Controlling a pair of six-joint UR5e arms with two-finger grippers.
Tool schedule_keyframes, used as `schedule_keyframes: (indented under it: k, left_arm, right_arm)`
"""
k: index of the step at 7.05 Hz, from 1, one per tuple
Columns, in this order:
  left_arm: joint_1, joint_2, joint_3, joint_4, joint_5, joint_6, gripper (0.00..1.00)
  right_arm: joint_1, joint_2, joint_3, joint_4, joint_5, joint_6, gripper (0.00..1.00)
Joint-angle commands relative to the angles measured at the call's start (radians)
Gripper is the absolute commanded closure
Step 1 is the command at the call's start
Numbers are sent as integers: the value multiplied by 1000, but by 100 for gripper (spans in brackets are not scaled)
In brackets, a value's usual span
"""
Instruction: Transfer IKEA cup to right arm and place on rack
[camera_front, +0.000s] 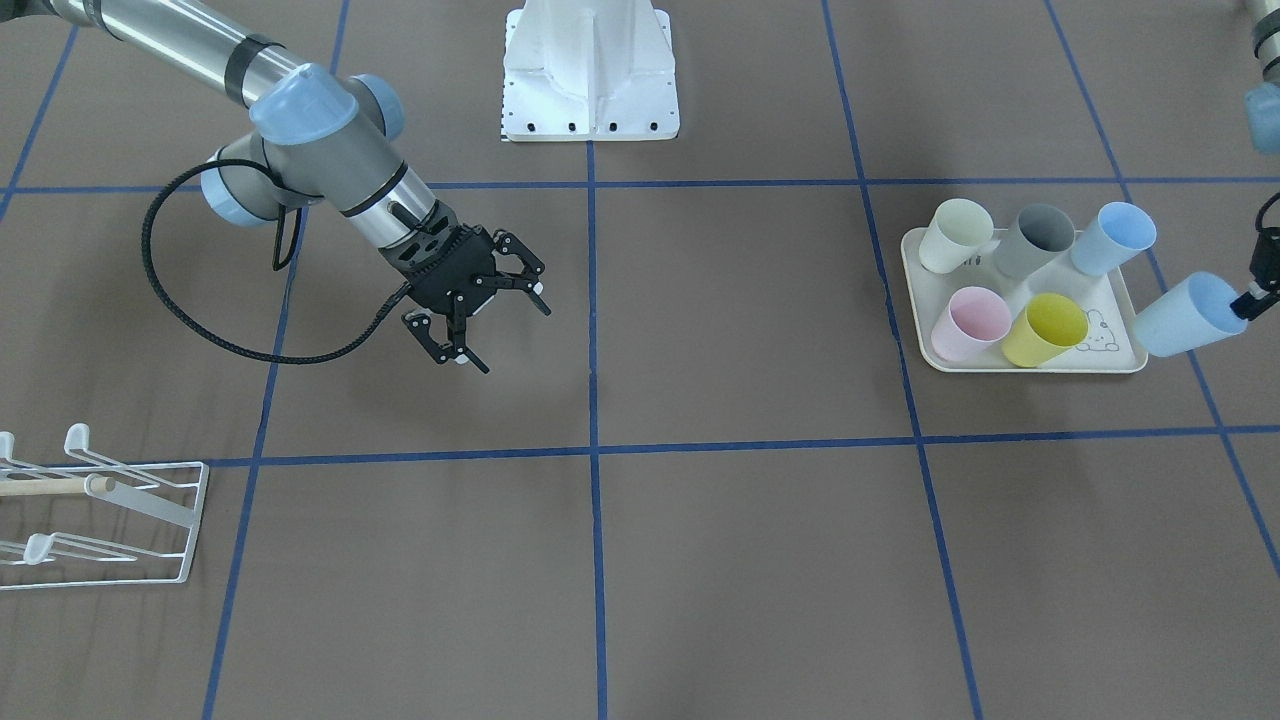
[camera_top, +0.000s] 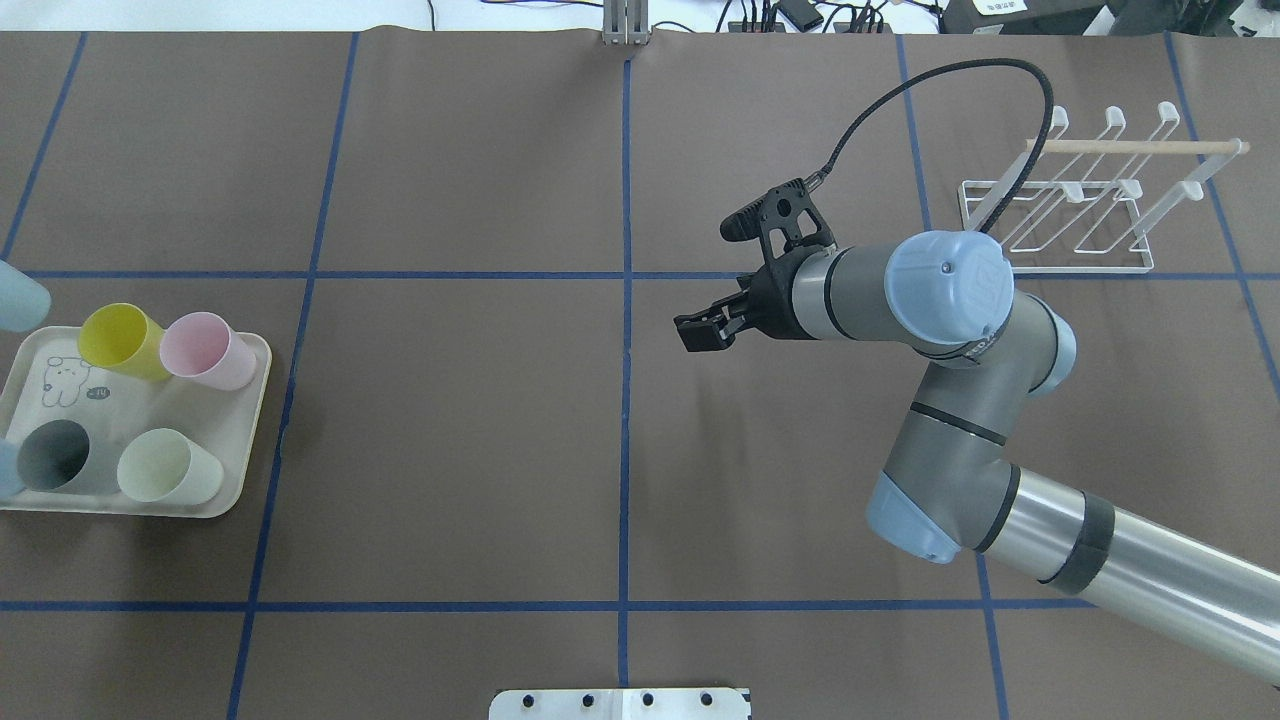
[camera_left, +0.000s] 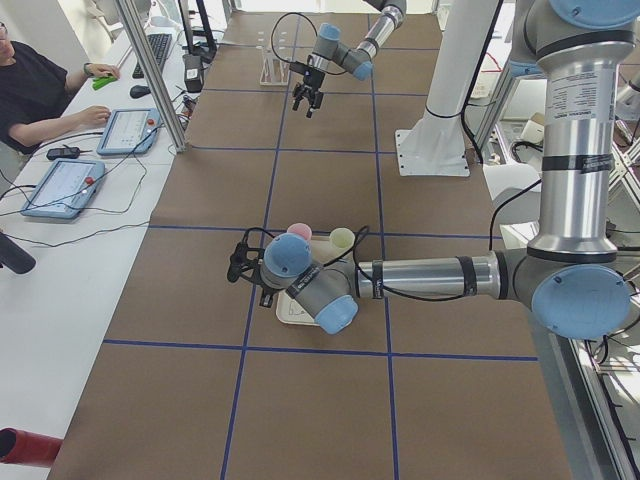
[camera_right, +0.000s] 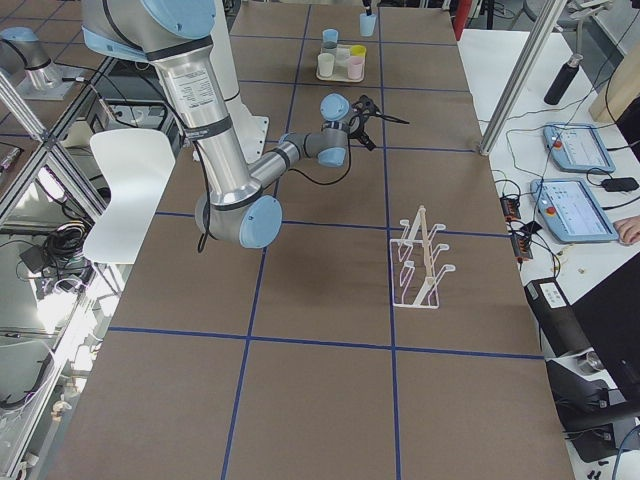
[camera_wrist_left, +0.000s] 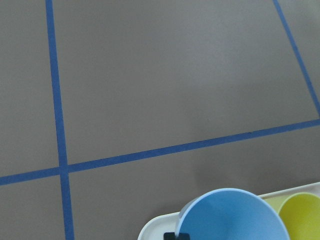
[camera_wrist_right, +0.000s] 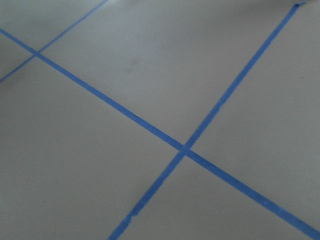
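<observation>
A light-blue IKEA cup (camera_front: 1190, 315) hangs tilted just off the cream tray (camera_front: 1020, 367), and my left gripper (camera_front: 1252, 298) is shut on its rim. In the left wrist view the cup's (camera_wrist_left: 232, 217) open mouth fills the bottom edge, with the tray's yellow cup (camera_wrist_left: 301, 215) behind it. The right arm's gripper (camera_front: 515, 340) hovers open and empty over the table's middle, far from the cup; it also shows as the right gripper (camera_top: 697, 331) in the overhead view. The white wire rack (camera_front: 100, 510) stands at the table's end on the robot's right, also seen as the rack (camera_top: 1085, 215) from overhead.
Several more cups stand on the tray (camera_top: 250, 440): cream, grey, light blue, pink and yellow. The white robot base (camera_front: 590, 75) sits at the table's near-robot edge. A person (camera_left: 40, 90) sits at a side desk with tablets. Blue tape lines grid the brown table.
</observation>
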Motion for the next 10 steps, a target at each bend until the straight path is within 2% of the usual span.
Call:
schedule_keyframes:
  k: [1, 2, 3, 4, 6, 8, 10]
  left_arm:
    - [-80, -80, -7, 98, -246, -114, 100]
    - [-78, -86, -81, 86, -282, -269, 100]
    - [-68, -99, -178, 85, -278, -429, 100]
    - [-53, -114, -229, 83, -278, -502, 100]
    - [25, -138, -289, 46, -262, -600, 100]
    - [241, -184, -288, -108, 21, -869, 100]
    - [363, -294, -287, -144, 70, -1101, 100]
  right_arm:
    - [-11, 46, -134, 212, -1, -82, 1]
    - [-17, 69, -139, 214, -1, -112, 1]
    - [-17, 74, -139, 216, -1, -115, 1]
    - [-16, 70, -139, 240, 1, -130, 2]
    - [-26, 64, -146, 373, 5, -150, 2]
    - [-32, 57, -149, 401, 1, -150, 2]
    - [-43, 47, -154, 473, -13, -150, 5]
